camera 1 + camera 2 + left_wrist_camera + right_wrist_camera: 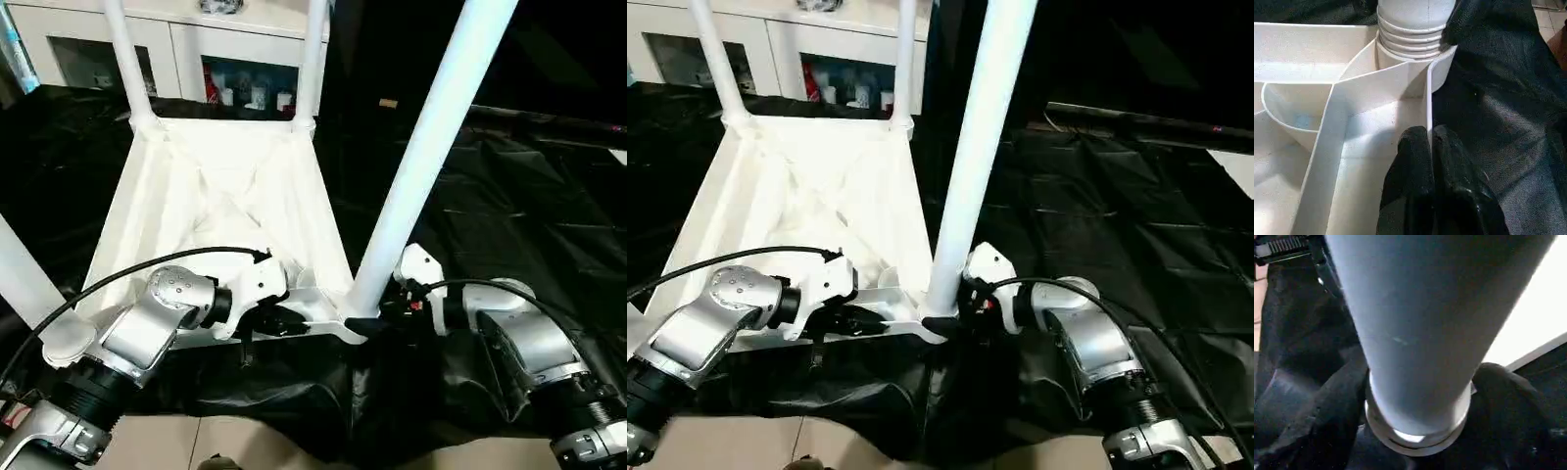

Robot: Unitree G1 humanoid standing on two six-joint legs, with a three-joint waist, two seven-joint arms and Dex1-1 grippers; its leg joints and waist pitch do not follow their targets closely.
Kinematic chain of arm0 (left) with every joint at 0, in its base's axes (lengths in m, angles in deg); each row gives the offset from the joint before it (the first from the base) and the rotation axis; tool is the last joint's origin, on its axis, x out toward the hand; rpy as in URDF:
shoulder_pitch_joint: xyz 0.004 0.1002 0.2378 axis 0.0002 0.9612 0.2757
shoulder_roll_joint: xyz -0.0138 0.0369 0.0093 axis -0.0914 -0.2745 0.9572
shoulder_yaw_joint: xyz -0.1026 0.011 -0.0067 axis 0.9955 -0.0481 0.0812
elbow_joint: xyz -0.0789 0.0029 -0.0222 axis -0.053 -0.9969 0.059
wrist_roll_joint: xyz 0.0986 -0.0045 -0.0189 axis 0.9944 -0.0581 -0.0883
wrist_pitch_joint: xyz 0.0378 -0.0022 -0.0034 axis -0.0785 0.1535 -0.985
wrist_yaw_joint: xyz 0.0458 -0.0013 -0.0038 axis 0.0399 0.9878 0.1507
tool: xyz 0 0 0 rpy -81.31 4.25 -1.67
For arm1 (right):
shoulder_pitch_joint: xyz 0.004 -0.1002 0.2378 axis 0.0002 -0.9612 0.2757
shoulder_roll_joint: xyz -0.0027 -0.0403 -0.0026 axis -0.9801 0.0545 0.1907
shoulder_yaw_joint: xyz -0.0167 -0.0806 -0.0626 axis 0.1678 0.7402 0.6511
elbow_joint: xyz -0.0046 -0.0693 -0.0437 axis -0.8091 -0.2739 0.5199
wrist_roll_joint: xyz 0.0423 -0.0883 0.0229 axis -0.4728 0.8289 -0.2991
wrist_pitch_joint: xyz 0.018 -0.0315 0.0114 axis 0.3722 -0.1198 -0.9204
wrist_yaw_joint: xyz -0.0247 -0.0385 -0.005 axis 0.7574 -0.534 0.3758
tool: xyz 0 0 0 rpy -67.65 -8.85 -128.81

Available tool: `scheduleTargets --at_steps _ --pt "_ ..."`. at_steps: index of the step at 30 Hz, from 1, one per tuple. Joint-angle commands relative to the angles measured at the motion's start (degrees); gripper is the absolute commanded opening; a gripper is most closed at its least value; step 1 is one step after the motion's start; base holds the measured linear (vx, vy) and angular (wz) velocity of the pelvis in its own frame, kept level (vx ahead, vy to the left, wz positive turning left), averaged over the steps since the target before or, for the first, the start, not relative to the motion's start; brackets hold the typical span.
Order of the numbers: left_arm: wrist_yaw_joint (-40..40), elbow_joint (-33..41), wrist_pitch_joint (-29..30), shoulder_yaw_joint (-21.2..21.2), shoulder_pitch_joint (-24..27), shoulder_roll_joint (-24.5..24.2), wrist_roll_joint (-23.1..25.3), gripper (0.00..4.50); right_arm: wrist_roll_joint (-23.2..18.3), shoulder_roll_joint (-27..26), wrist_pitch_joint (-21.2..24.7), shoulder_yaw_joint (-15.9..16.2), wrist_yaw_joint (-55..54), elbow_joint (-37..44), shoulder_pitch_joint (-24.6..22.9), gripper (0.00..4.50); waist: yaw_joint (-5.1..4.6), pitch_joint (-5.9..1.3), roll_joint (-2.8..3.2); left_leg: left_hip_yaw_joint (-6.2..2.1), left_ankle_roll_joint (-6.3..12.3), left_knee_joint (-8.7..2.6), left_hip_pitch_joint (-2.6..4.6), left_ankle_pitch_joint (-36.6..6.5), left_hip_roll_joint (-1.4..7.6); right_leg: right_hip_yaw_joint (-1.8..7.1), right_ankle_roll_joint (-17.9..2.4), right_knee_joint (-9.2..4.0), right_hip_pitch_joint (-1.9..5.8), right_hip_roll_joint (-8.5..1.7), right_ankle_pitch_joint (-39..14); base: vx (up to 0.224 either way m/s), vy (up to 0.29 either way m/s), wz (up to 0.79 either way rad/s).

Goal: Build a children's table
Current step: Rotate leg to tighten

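White plastic children's table (220, 196) lies upside down on the black sheeting (549, 225) in front of me, its ribbed underside facing up and its round tapered legs pointing upward.

Farthest to my left, one white leg (22, 274) rises past my left forearm at the near left corner. Two more legs stand at the far corners, the far left leg (125, 59) and the far right leg (312, 59), with a white cabinet with glass doors (196, 49) behind them.

My left gripper (1431, 147) sits at the near edge of the tabletop, close to the near right corner. Its two black fingers (1410, 171) are pressed together on the thin upright white rim wall (1428, 107) of the table, one finger inside the rim and one outside, so I am pinching that edge.

Just beyond my fingers along that rim, the fourth leg (431, 137) stands in the rounded corner socket (1442, 61), and ridged rings (1408, 41) show on its base right above the socket.

On my right, my right gripper (387, 311) is at the foot of this leg. Its black fingers (1503, 396) stand on either side of the leg's base; I cannot tell whether they press the leg or stand slightly apart from it.
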Motion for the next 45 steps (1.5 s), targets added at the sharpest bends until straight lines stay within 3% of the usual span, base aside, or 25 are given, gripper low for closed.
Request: scheduleTargets --at_steps 1,7,10,12,13,15,18,23,25,27,29,32,35,36,37,39,42,45 --pt "0.2 -1.6 0.4 -1.3 0.1 0.5 1.3 0.00 0.4 -0.1 -0.8 0.4 -0.4 -0.9 1.5 3.40 0.11 -3.37 0.74 -0.67 0.50 -4.16 0.33 -16.8 1.41 3.07 -2.1 -6.41 2.46 -4.57 -31.0 0.000 0.000 0.00" --pt "7.3 -5.3 1.3 1.8 -2.1 3.4 2.4 0.00 3.0 -3.7 -4.7 -0.6 -8.7 -6.3 2.8 2.92 -0.25 -3.33 0.46 -0.62 0.04 -3.96 0.39 -17.0 1.22 2.79 -1.3 -6.75 2.20 -4.62 -33.3 0.000 0.000 0.00" --pt "9.8 -7.0 1.8 3.3 -3.4 5.1 2.0 0.00 3.9 -5.7 -5.6 -1.5 -13.4 -9.2 3.7 2.76 -0.49 -3.36 0.61 -0.73 -0.53 -3.70 0.51 -17.6 0.93 2.26 -0.3 -7.29 2.23 -4.67 -35.7 0.000 0.000 0.00" --pt "13.5 -9.4 2.5 4.6 -5.9 7.4 2.4 0.00 2.8 -9.6 -4.7 -4.1 -19.9 -13.3 5.6 2.75 -0.70 -3.28 0.57 -0.78 -0.27 -3.88 0.33 -17.8 1.03 2.19 0.1 -7.41 2.14 -4.65 -35.7 0.000 0.000 0.00" --pt "15.6 -11.1 2.8 5.1 -7.5 8.7 2.7 0.00 2.2 -11.9 -4.2 -5.6 -23.7 -15.7 6.8 2.74 -0.93 -3.43 0.83 -0.89 -0.84 -3.49 0.79 -18.7 0.74 1.73 0.4 -7.84 1.98 -4.73 -36.9 0.000 0.000 0.00" --pt "18.7 -13.3 3.1 5.8 -9.3 10.5 3.3 0.00 2.1 -13.9 -4.6 -6.4 -27.2 -18.2 8.1 2.72 -1.06 -3.63 0.95 -1.08 -0.72 -3.94 0.41 -17.5 1.20 2.02 -0.8 -7.24 2.39 -4.73 -32.8 0.000 0.000 0.00" --pt "24.3 -17.6 3.2 6.6 -12.5 14.8 4.4 0.00 2.4 -18.7 -5.5 -8.2 -36.5 -24.5 11.2 2.72 -0.97 -3.67 1.39 -1.06 -1.01 -4.19 0.59 -17.3 1.44 2.50 -3.1 -6.54 2.20 -4.76 -28.1 0.000 0.000 0.00" --pt "25.9 -19.8 1.6 5.4 -14.3 19.8 4.7 0.00 3.0 -24.1 -7.6 -8.5 -40.7 -29.8 13.8 2.72 -0.60 -3.98 1.10 -0.67 -0.92 -4.29 0.50 -14.9 1.62 3.34 -5.4 -5.54 2.40 -5.00 -21.8 0.000 0.000 0.00" --pt "24.4 -19.5 0.1 4.4 -13.8 20.3 4.9 0.00 1.6 -25.2 -8.8 -9.6 -39.4 -30.6 14.4 3.28 -0.17 -4.12 0.99 -0.39 -0.22 -4.28 0.18 -12.8 1.62 3.63 -6.2 -4.96 2.67 -4.85 -19.0 0.025 -0.006 0.00" --pt "22.4 -18.7 -1.6 3.8 -12.8 19.5 4.9 0.00 1.0 -24.4 -8.9 -9.9 -37.4 -29.8 14.4 3.44 0.09 -4.43 0.93 -0.24 0.46 -4.29 -0.05 -9.8 1.63 3.80 -7.1 -4.31 3.02 -4.76 -14.2 0.025 -0.006 0.00" --pt "21.0 -18.6 -2.8 3.8 -12.3 18.9 4.9 0.00 1.4 -23.2 -10.0 -9.7 -35.8 -29.9 14.6 3.59 0.10 -4.25 0.98 -0.12 0.82 -4.40 -0.24 -9.1 1.60 3.79 -7.6 -4.20 3.11 -4.71 -12.9 0.000 0.000 0.00" --pt "17.1 -17.0 -4.0 3.3 -10.6 16.8 4.3 0.00 2.1 -19.3 -10.1 -7.6 -29.4 -26.8 13.5 3.91 0.24 -4.11 1.26 -0.13 0.93 -4.39 -0.21 -10.2 1.67 3.77 -7.2 -4.54 3.29 -4.75 -15.3 0.000 0.000 0.00" --pt "13.7 -15.7 -4.6 3.0 -9.4 15.1 3.9 0.00 2.5 -14.4 -9.8 -5.1 -20.5 -22.5 11.4 3.91 0.27 -4.00 1.18 -0.12 1.21 -4.39 -0.12 -10.9 1.75 3.81 -7.1 -4.67 3.24 -4.81 -16.4 0.000 0.000 0.00" --pt "13.7 -15.7 -4.6 3.0 -9.4 15.1 3.9 0.00 2.5 -14.4 -9.8 -5.1 -20.5 -22.5 11.4 3.91 0.37 -3.92 1.69 -0.14 1.17 -4.41 -0.01 -11.2 1.74 3.81 -7.0 -4.76 3.17 -4.75 -16.7 0.000 0.000 0.00" --pt "12.5 -15.5 -4.7 3.0 -9.1 14.5 3.8 0.00 2.6 -12.7 -9.7 -4.4 -17.6 -21.3 10.8 3.91 0.40 -3.91 1.29 -0.07 1.30 -4.38 0.00 -11.8 1.65 3.79 -6.8 -4.92 3.19 -4.67 -18.0 0.000 0.000 0.00" --pt "10.0 -15.3 -5.6 2.7 -8.6 13.2 3.7 0.00 3.0 -9.7 -10.6 -3.3 -12.8 -20.1 9.8 3.91 0.63 -3.83 1.53 -0.05 1.45 -4.31 0.03 -12.1 1.58 3.79 -6.4 -5.15 3.10 -4.72 -19.5 0.000 0.000 0.00" --pt "7.0 -14.7 -6.6 2.2 -8.1 11.9 3.4 0.00 2.6 -7.9 -10.3 -3.0 -9.0 -19.7 9.6 3.91 0.63 -3.87 1.41 -0.12 1.73 -4.31 -0.08 -12.2 1.60 3.73 -6.3 -5.22 3.13 -4.68 -20.4 0.000 0.000 0.00" --pt "0.4 -12.3 -7.3 1.8 -6.5 9.4 2.1 0.00 0.1 -4.5 -8.2 -2.0 -1.0 -16.6 8.7 3.91 0.71 -3.93 1.54 -0.19 2.18 -4.36 0.15 -12.4 1.87 3.71 -7.3 -4.97 3.06 -4.59 -18.9 0.000 0.000 0.00"
